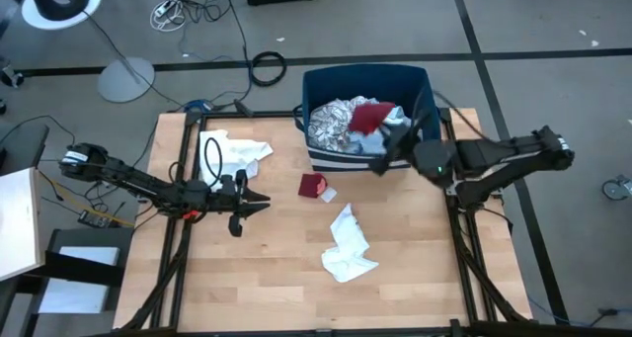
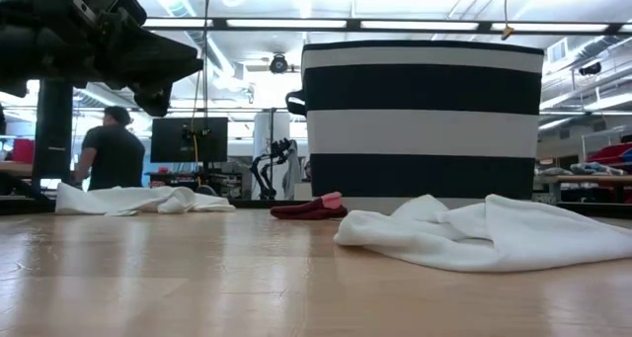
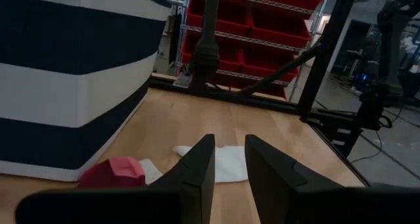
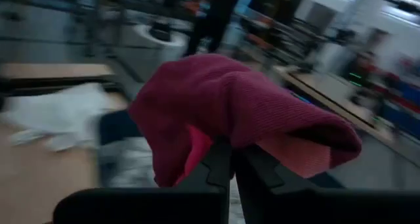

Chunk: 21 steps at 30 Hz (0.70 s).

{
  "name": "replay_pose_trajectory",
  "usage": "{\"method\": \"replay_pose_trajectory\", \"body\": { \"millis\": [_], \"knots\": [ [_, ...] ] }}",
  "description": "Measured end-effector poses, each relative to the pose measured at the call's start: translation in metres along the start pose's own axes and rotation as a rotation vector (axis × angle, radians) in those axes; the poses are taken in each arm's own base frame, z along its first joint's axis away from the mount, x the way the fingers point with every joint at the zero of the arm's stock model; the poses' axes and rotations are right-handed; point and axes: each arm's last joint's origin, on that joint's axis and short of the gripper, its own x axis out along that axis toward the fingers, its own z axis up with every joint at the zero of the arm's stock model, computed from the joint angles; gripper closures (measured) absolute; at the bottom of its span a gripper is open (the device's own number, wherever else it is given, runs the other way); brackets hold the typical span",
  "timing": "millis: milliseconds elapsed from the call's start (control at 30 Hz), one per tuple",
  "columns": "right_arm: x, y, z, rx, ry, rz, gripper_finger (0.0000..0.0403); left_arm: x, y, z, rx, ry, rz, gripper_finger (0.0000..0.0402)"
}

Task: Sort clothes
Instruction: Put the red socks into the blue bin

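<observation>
Extraction is the step in hand: my right gripper (image 4: 228, 159) is clamped on a red garment (image 1: 371, 116), lifted just above the bin (image 1: 326, 83). Next, carry it clear and place it with the matching red piece (image 1: 312, 185). My left gripper (image 3: 228, 159) waits empty, jaws apart.

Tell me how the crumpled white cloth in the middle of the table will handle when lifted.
The crumpled white cloth lies in soft folds, so it will probably droop limply. It looks thin, likely light. Pinched at one fold, it may unfurl and trail on the wooden table.
</observation>
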Motion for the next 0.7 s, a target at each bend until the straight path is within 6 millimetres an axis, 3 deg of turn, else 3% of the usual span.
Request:
{"method": "replay_pose_trajectory", "body": {
  "millis": [167,333,533,700],
  "knots": [
    [0.022,-0.032,-0.015,0.117,0.111,-0.213,0.0393,0.0,0.0,0.0,0.0,0.001,0.0,0.0312],
    [0.041,-0.059,-0.045,0.255,0.319,-0.262,0.0386,0.0,0.0,0.0,0.0,0.001,0.0,0.0312],
    [0.05,-0.079,-0.072,0.344,0.607,-0.22,0.034,0.0,0.0,0.0,0.0,0.001,0.0,0.0312],
    [0.049,-0.086,-0.074,0.357,0.649,-0.18,0.0287,0.0,0.0,0.0,0.0,0.001,0.0,0.0312]
  ]
}}
